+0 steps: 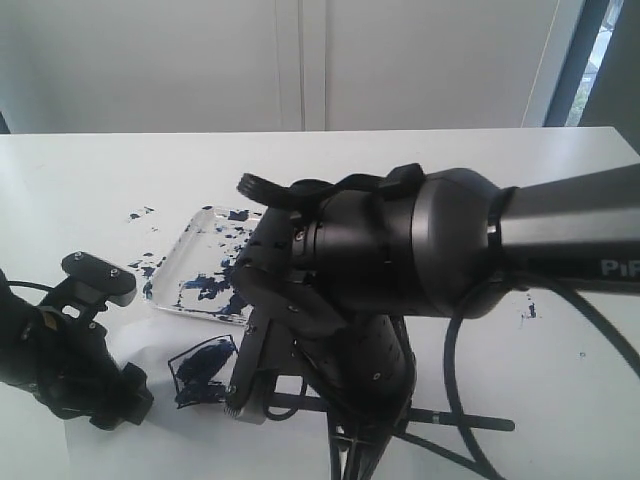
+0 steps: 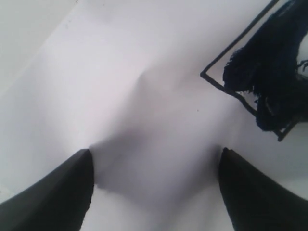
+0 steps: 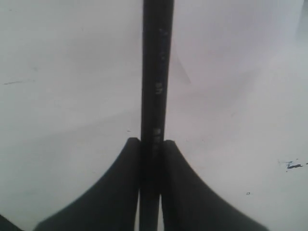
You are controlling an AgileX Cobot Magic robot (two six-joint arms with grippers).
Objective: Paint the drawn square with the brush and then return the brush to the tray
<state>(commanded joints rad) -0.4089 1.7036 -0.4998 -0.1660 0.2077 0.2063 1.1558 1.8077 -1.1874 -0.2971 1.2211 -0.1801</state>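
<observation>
The brush [image 3: 156, 72] shows as a black handle running straight out between the fingers of my right gripper [image 3: 150, 142], which is shut on it; its tip is out of view. In the exterior view this gripper [image 1: 248, 395] points down just right of the drawn square [image 1: 205, 368], whose inside is smeared dark blue. The square [image 2: 269, 72] also shows beside my left gripper [image 2: 155, 151], which stands open with its fingertips [image 2: 84, 159] on wrinkled white paper [image 2: 144, 72]. The tray [image 1: 175, 255], blotched with dark paint, lies behind the square.
My right arm's bulky wrist [image 1: 400, 250] fills the middle of the exterior view and hides part of the tray. Paint splatters [image 1: 140, 213] mark the table left of the tray, and another splatter [image 1: 528, 312] lies at the right. Cables [image 1: 460, 400] trail under the right arm.
</observation>
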